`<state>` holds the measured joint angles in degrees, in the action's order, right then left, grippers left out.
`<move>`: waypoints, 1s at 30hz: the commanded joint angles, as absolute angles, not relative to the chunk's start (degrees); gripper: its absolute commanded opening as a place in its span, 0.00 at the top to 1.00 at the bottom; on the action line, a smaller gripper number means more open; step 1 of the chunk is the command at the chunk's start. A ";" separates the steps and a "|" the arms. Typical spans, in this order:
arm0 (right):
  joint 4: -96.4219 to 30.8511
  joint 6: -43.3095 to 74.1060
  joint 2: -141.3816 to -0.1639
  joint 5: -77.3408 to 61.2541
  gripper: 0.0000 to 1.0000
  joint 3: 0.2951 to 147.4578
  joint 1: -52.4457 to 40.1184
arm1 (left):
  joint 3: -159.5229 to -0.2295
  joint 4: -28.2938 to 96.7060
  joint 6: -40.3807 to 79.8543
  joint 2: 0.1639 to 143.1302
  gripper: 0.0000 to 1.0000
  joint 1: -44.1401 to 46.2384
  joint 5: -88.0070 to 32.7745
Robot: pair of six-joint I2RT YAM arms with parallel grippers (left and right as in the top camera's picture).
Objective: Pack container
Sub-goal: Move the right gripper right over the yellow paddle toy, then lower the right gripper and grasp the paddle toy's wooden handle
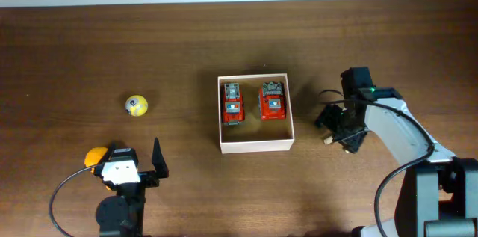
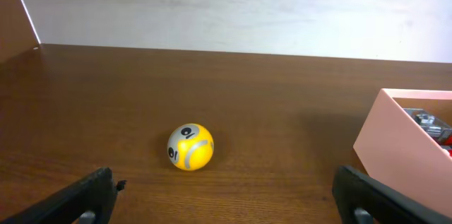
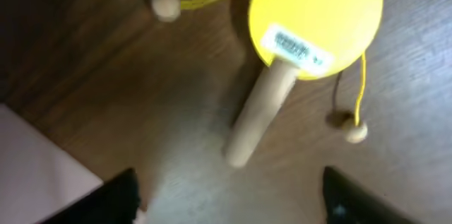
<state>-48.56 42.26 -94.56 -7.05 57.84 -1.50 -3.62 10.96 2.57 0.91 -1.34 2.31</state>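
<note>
Now the right fingers (image 3: 346, 199), still wide and empty, are closing on a yellow drum rattle (image 3: 318, 12), near the container (image 1: 258, 145) on its side toward the right edge of the table (image 1: 75, 42). The container sits mid-table, two red cars (image 1: 233, 104) inside. The step in hand seems to be the grasp of the rattle; next, the fingers must close fully on its wooden handle (image 3: 258, 114). The left fingers (image 2: 85, 196), also wide, face a yellow ball (image 2: 190, 147) toward the left edge.

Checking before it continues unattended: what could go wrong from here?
The ball is round and may roll off when the open left gripper closes on it. The rattle drum under the open right gripper trails beads on strings that could catch on the container wall.
</note>
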 commanded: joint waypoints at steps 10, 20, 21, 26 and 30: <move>-45.17 50.28 -96.75 -0.69 0.40 57.41 -1.10 | -3.16 10.74 1.48 0.62 0.01 -1.17 1.65; -44.73 52.64 -101.73 -0.84 0.43 57.36 -1.15 | -3.16 10.74 1.48 0.62 0.01 -1.17 1.65; -44.66 52.64 -101.93 -0.80 0.45 57.36 -1.15 | -3.16 10.74 1.48 0.62 0.01 -1.17 1.65; -44.05 52.60 -101.95 -0.80 0.47 57.36 -1.17 | -3.16 10.74 1.48 0.62 0.01 -1.17 1.65; -43.46 52.60 -101.95 -0.80 0.52 57.36 -1.15 | -3.16 10.74 1.48 0.62 0.01 -1.17 1.65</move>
